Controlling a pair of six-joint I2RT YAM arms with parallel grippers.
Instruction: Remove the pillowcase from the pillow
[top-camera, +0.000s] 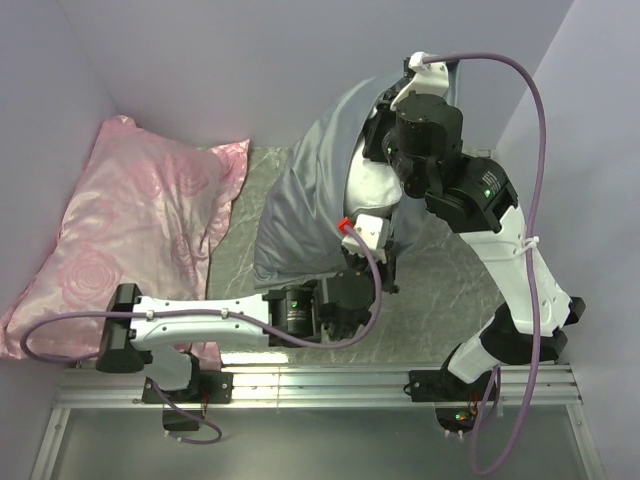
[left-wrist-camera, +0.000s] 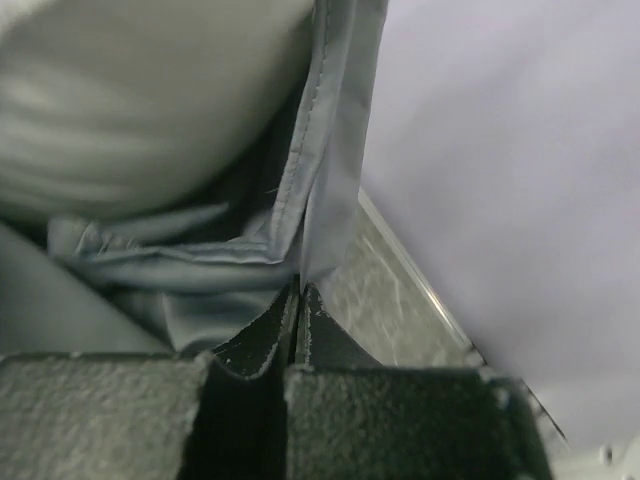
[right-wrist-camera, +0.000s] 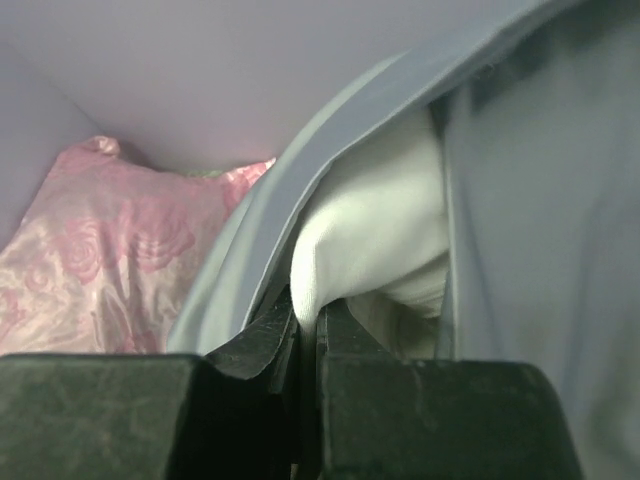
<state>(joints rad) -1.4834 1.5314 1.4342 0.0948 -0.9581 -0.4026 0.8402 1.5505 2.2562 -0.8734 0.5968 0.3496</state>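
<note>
The grey-blue pillowcase (top-camera: 305, 190) stands bunched and lifted in the middle of the table, with the white pillow (top-camera: 370, 185) showing through its open side. My left gripper (left-wrist-camera: 300, 293) is shut on the pillowcase's stitched hem (left-wrist-camera: 322, 150), low at the near right edge of the cover (top-camera: 362, 232). My right gripper (right-wrist-camera: 312, 315) is shut on a fold of the white pillow (right-wrist-camera: 375, 235), reaching in from the far right. The pillowcase (right-wrist-camera: 545, 250) drapes around that fold on both sides. In the top view the right wrist hides its own fingertips.
A pink rose-patterned pillow (top-camera: 140, 225) lies against the left wall; it shows in the right wrist view (right-wrist-camera: 110, 250) too. The marbled green tabletop (top-camera: 445, 275) is walled in lavender on three sides. A metal rail (top-camera: 320, 385) runs along the near edge.
</note>
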